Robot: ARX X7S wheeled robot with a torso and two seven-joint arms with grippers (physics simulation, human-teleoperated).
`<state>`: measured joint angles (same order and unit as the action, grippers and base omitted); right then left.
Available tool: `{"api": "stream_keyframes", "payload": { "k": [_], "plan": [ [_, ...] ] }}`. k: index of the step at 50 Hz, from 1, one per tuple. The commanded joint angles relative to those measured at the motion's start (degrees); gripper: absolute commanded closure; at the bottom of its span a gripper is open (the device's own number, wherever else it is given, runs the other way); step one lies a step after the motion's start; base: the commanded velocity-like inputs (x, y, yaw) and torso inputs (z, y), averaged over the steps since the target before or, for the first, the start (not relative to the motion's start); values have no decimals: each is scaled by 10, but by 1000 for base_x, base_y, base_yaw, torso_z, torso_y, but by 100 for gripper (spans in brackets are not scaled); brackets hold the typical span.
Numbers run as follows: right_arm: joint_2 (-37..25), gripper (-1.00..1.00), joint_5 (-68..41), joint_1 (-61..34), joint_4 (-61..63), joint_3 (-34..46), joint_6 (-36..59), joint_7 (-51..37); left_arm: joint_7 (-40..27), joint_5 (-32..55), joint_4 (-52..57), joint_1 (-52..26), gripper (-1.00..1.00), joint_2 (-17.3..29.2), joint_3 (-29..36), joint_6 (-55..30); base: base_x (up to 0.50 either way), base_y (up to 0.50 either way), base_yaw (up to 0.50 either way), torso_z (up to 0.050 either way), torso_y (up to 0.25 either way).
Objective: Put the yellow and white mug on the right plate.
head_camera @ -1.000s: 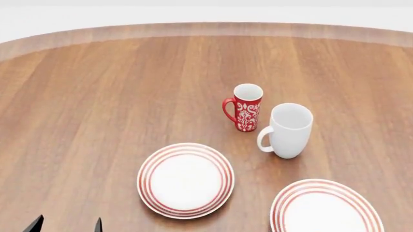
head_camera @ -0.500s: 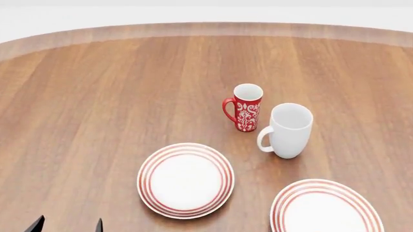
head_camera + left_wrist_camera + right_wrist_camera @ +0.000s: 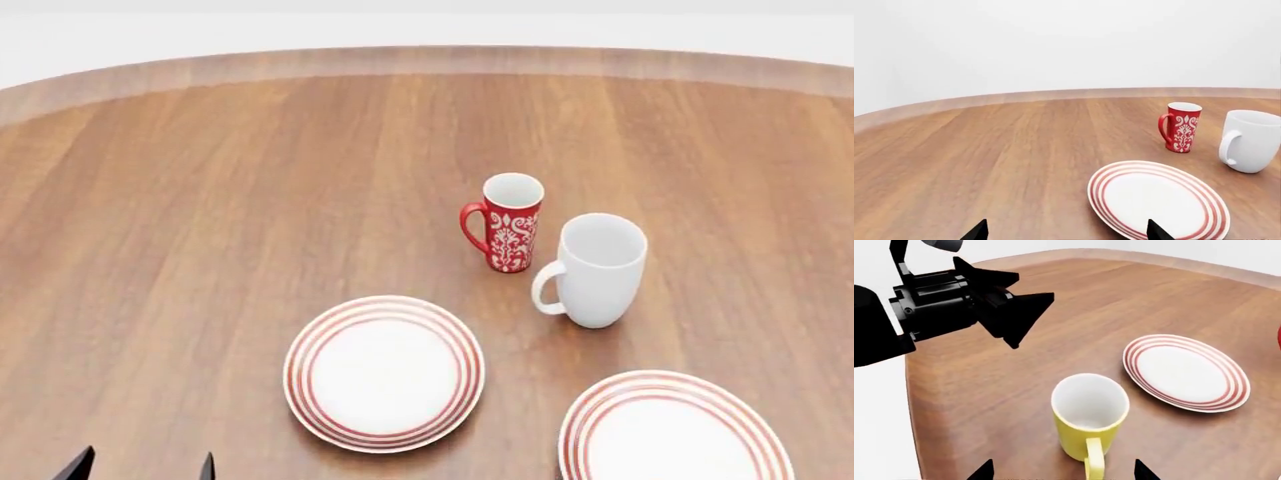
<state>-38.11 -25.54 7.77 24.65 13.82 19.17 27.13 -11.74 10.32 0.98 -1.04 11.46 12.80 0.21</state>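
Nothing has shifted on the table [image 3: 200, 200] in the past second. The yellow and white mug [image 3: 1091, 417] stands upright near the table's edge, outside the head camera's view, and is not yet lifted. The right gripper [image 3: 1062, 472] is spread wide around it. The left gripper [image 3: 1067, 232] also gapes, empty. The right plate [image 3: 674, 430], at the table's near edge, is bare, so the grasp seems yet to begin.
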Motion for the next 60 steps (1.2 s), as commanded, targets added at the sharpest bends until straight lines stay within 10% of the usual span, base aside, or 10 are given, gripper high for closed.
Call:
{"api": "stream_keyframes", "payload": {
  "k": [1,60],
  "plan": [
    [13,-100,6,-43,-53,10,5,12,-2,2,-3,-2,-100,2,4,1,0,0,0,0,0],
    [110,-100,80,-168,-307,106,-59,61,-14,13,-8,-5,-100,13,19,7,0,0,0,0,0]
  ]
}}
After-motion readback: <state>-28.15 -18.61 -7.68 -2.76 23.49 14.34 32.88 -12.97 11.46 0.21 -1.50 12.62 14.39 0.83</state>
